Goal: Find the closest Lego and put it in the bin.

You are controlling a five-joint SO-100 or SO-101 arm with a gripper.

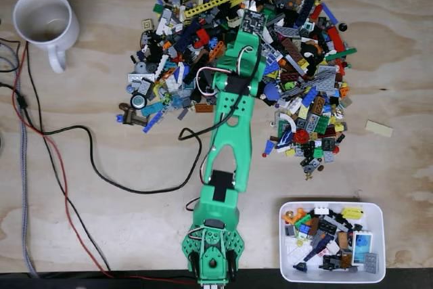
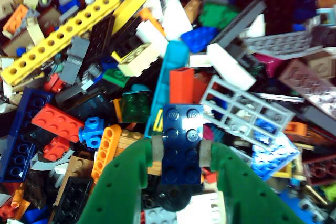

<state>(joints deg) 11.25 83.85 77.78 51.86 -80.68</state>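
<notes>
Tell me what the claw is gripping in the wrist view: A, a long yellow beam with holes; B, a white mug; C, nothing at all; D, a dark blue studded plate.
D: in the wrist view the claw is closed on both sides of the dark blue studded plate, above the Lego pile.

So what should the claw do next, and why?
Probably carry the brick to the bin. The claw appears closed on a dark blue brick over the Lego pile, and the bin lies back beside the arm's base.
</notes>
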